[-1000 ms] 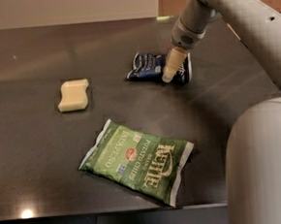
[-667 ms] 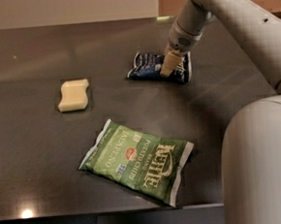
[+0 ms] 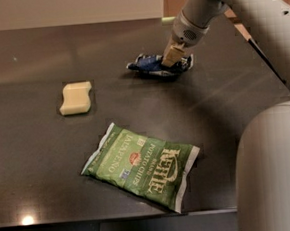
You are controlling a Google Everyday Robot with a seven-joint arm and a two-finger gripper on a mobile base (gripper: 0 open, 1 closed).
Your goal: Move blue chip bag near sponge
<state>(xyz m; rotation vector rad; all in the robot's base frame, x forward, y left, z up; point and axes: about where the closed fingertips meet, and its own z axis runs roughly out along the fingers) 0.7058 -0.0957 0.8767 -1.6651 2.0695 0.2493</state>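
Observation:
The blue chip bag (image 3: 151, 66) lies crinkled on the dark table at the back right. My gripper (image 3: 172, 58) comes down from the upper right and sits on the bag's middle-right part, touching or pressing into it and hiding part of it. The pale yellow sponge (image 3: 75, 98) lies flat at the left, well apart from the bag, about a third of the table's width to its left and a little nearer the front.
A larger green Kettle jalapeno chip bag (image 3: 144, 163) lies near the table's front edge (image 3: 118, 217). My white arm (image 3: 257, 13) crosses the upper right, and the robot's body (image 3: 275, 172) fills the lower right corner.
My gripper has moved slightly left and farther back over the blue chip bag, from its right end onto its middle. The blue bag has been squeezed and shifted slightly back and left; the sponge and green bag have stayed in place.

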